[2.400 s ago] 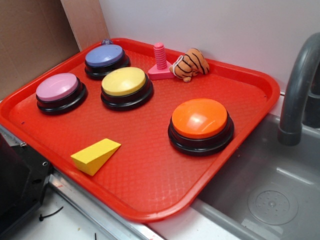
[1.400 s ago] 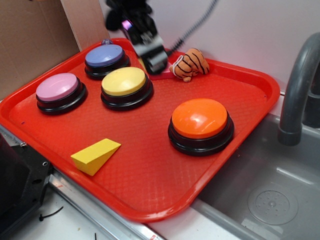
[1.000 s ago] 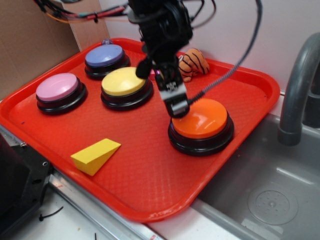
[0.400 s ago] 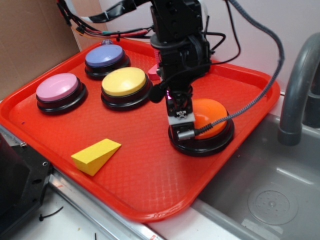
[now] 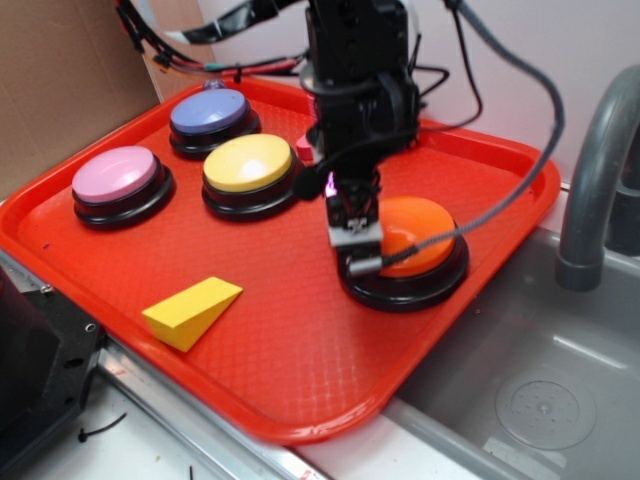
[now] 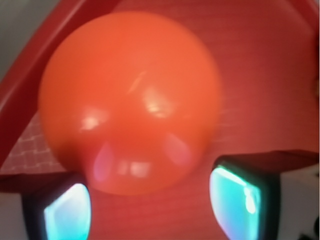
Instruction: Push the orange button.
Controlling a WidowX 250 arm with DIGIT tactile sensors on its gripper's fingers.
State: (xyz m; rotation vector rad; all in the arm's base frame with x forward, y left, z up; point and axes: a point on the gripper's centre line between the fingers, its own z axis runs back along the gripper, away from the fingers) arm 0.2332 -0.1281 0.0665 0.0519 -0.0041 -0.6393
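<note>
gripper (image 5: 358, 248): pointing down, fingers spread apart, grasping nothing | orange button (image 5: 415, 236): beside the gripper, tip at its left edge, contact unclear | tray (image 5: 290, 330): beneath both | wrist view: button (image 6: 130, 100) mostly ahead of fingertips, upper left of frame

No readable txt, labels, brands or nos. anywhere; small mark on claw (image 5: 361, 256) too blurred.

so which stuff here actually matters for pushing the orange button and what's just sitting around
Part of the job:
- orange button
- gripper, at the button's left edge

Just lying about:
- yellow button
- pink button
- purple button
- yellow wedge
- red tray
- faucet
</note>
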